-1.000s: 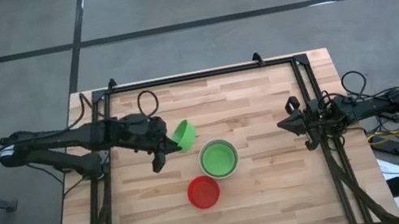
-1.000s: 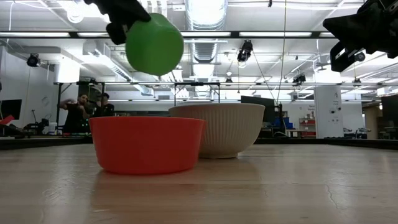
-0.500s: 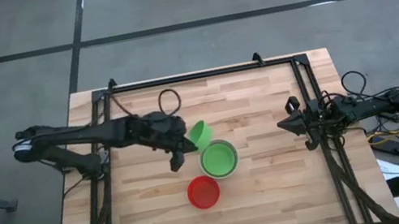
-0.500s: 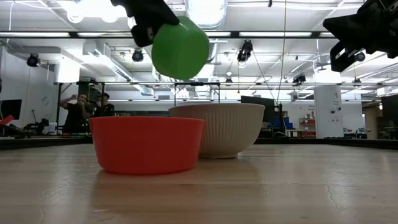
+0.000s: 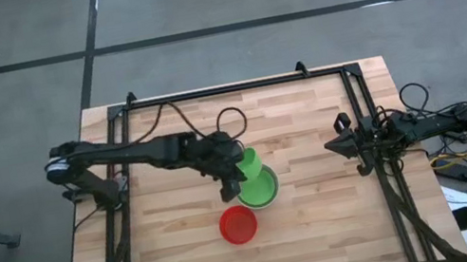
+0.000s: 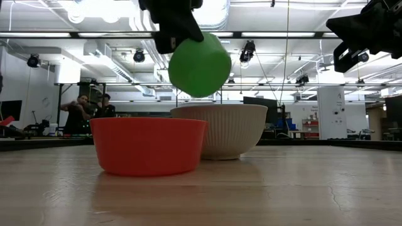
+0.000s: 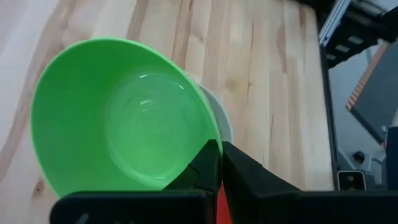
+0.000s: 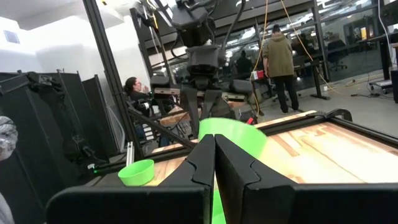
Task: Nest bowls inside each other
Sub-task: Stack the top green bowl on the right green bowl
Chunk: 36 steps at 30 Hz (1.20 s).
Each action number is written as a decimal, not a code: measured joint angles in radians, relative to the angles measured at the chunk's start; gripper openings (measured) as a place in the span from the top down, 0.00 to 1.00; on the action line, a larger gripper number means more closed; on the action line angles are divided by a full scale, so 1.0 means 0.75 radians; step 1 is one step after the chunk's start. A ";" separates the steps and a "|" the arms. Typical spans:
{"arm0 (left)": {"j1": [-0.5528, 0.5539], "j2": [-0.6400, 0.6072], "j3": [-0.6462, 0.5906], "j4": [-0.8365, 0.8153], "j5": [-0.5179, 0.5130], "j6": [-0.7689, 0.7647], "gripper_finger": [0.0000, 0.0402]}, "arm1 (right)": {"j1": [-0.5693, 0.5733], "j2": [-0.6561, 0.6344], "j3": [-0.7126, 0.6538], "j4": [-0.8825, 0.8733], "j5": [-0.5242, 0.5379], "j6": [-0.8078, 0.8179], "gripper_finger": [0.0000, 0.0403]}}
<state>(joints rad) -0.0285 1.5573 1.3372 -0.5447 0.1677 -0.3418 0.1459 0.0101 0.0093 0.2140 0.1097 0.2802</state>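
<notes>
Clamped on a tilted green bowl's (image 5: 246, 162) rim, the left gripper (image 5: 229, 188) hovers above the grey-white bowl (image 6: 232, 132); released off-centre, it could tip out; right gripper (image 5: 344, 142) shut, idle.

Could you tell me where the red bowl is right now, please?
In the high view, the red bowl sits mid-table, just in front of the grey-white bowl.

Two slim dark arms, jointed, matte black throughout. Left arm (image 5: 137, 155) trails a looping black cable. Right arm (image 5: 407, 128) carries black cabling. Fingers (image 7: 249, 180) blocky, black, angular.
</notes>
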 joint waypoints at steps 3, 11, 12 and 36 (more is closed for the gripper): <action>-0.006 0.060 0.056 -0.062 0.000 0.000 0.96 | 0.000 0.000 0.000 0.000 0.000 0.000 0.98; -0.011 0.131 0.069 -0.078 -0.016 0.010 0.96 | 0.000 0.000 0.000 0.000 0.000 0.000 0.98; -0.011 0.136 0.069 -0.077 -0.016 0.012 0.96 | 0.000 0.000 0.000 0.000 0.001 0.000 0.98; -0.104 0.216 0.066 0.009 -0.193 0.058 0.96 | 0.000 0.000 0.000 0.000 0.001 0.000 0.98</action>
<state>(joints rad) -0.1066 1.7191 1.3869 -0.5381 0.0233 -0.2983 0.1459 0.0101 0.0093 0.2141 0.1101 0.2802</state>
